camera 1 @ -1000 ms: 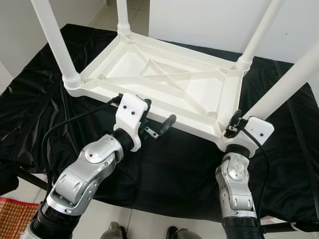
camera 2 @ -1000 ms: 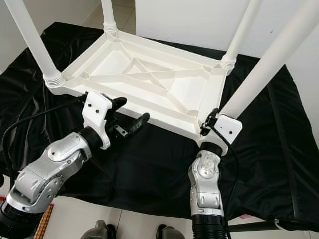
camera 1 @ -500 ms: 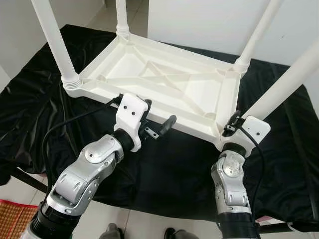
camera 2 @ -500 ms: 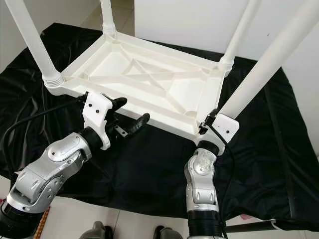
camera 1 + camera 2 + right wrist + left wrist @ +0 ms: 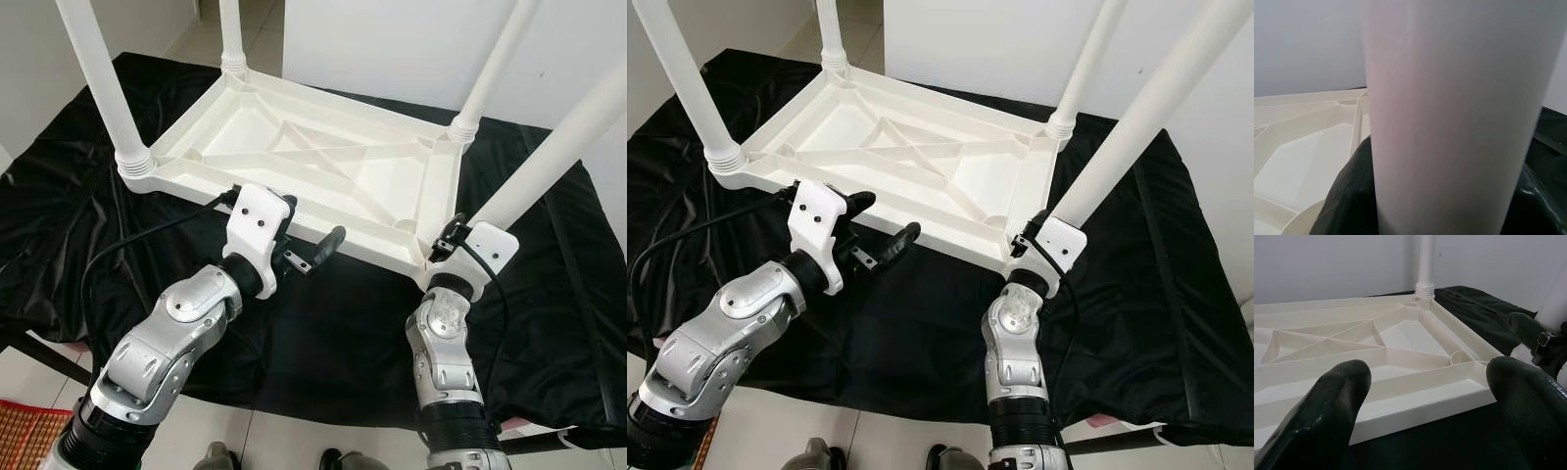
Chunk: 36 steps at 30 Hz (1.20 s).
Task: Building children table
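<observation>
A white plastic children's table (image 5: 372,186) lies upside down on a black cloth (image 5: 343,323), its legs pointing up. My right gripper (image 5: 453,238) is shut on the near right leg (image 5: 549,147) just above its socket at the table's corner. In the right wrist view that leg (image 5: 1449,98) stands between the dark fingers (image 5: 1347,200). My left gripper (image 5: 312,223) is open and holds nothing, hovering just in front of the table's front rim (image 5: 1415,396). The near left leg (image 5: 98,78), far left leg (image 5: 231,39) and far right leg (image 5: 490,69) stand in their corners.
The black cloth covers a low platform and drapes over its front edge onto pale floor tiles (image 5: 294,441). A woven mat (image 5: 20,431) lies on the floor at my lower left. A white wall (image 5: 392,39) stands close behind the table.
The whole view has shifted a little. My right forearm has swung inward to the left while keeping hold of the leg. The left gripper stays open by the front rim.
</observation>
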### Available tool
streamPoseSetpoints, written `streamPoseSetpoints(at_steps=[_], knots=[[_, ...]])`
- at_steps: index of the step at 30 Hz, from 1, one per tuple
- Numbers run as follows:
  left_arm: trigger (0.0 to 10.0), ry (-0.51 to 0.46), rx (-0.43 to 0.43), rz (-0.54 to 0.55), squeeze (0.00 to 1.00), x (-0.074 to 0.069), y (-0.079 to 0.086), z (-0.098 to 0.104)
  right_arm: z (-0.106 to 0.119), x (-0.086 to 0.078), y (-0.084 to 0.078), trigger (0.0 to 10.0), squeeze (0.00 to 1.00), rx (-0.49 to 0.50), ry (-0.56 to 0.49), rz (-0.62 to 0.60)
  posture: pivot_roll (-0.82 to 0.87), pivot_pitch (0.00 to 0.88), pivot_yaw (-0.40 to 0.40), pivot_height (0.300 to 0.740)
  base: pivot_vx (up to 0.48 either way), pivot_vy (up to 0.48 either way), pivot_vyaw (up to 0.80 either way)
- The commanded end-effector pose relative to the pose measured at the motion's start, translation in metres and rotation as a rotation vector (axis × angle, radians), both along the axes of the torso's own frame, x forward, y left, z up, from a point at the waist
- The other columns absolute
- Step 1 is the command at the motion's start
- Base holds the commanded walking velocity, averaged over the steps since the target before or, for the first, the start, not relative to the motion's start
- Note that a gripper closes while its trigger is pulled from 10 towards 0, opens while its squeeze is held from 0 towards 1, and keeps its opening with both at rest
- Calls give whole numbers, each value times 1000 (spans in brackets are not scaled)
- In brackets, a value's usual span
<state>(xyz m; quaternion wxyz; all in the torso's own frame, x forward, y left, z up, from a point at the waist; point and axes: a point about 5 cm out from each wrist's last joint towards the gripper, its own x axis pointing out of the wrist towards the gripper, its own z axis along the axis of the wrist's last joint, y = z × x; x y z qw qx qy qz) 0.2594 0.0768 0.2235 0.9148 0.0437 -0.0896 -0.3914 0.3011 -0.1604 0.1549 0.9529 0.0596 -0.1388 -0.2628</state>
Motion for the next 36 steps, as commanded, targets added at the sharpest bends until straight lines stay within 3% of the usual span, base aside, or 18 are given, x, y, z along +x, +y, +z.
streamPoseSetpoints(at_steps=[1,12,19,20,21,22,23,24,36], knots=[[10000,2,11,-94,0,-7,-5,-2,-49,-8,-3,10000,1000,53,209,29,98,180,-17,740,0,0,0],[10000,6,8,-101,0,-7,-7,-2,-34,-8,-10,10000,1000,-16,103,114,93,180,-16,740,0,0,0],[10000,7,6,-104,0,-7,-7,-2,-30,-9,-19,10000,1000,-35,91,127,78,192,-12,740,0,0,0],[10000,8,5,-104,0,-7,-7,-2,-31,-8,-21,9765,314,-37,93,137,78,192,-12,740,0,0,0],[10000,8,5,-104,0,-7,-7,-2,-31,-8,-21,9765,314,-37,93,137,78,192,-12,740,0,0,0],[10000,7,5,-104,0,-7,-7,-2,-31,-8,-22,6235,0,-38,92,140,78,192,-12,740,0,0,0],[10000,7,5,-104,0,-7,-7,-2,-31,-8,-22,6235,0,-38,92,140,78,192,-12,740,0,0,0],[10000,7,5,-105,0,-7,-7,-2,-30,-8,-23,0,0,-32,86,153,75,192,-8,740,0,0,0],[10000,7,8,-111,0,-6,-7,-2,-28,-7,-32,0,0,-90,97,189,70,192,-1,740,0,0,0]])
